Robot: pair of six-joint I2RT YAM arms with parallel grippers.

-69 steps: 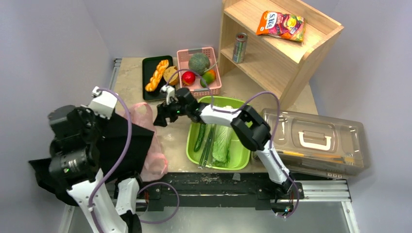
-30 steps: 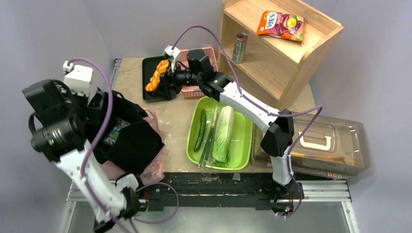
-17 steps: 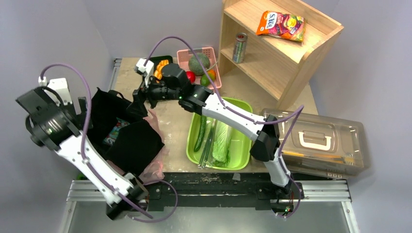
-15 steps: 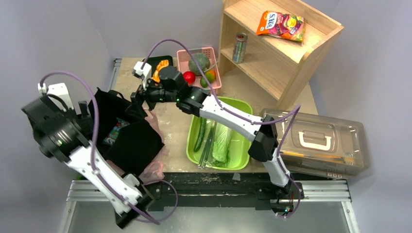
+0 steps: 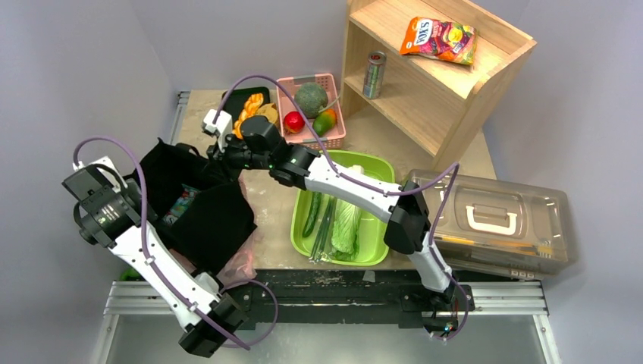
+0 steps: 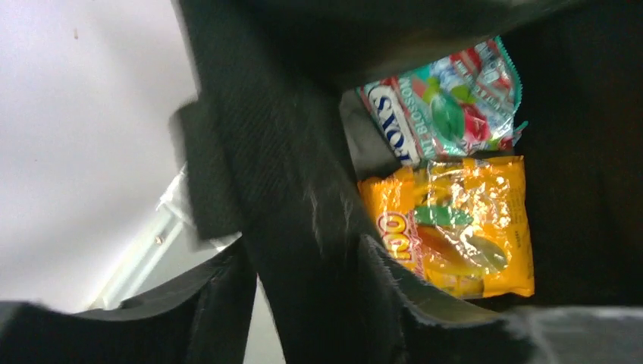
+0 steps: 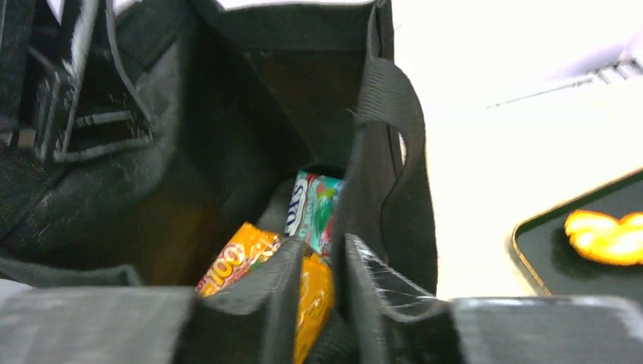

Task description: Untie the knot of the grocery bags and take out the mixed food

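Observation:
A black cloth bag lies over the pink grocery bag; the knot is hidden. My left gripper is closing on the black bag's strap at its left side. My right gripper is shut on the black bag's right rim. Snack packs lie inside. Of the mixed food, cucumber and cabbage lie in the green tub, fruit in the pink basket, bread on the black tray.
A wooden shelf at the back right holds a striped can and a snack pack. A clear lidded box stands right of the tub. The table's front edge runs just below the bags.
My right gripper has swung left from the bread tray to the black bag's rim and closed. My left arm has dropped lower and is closing on the strap.

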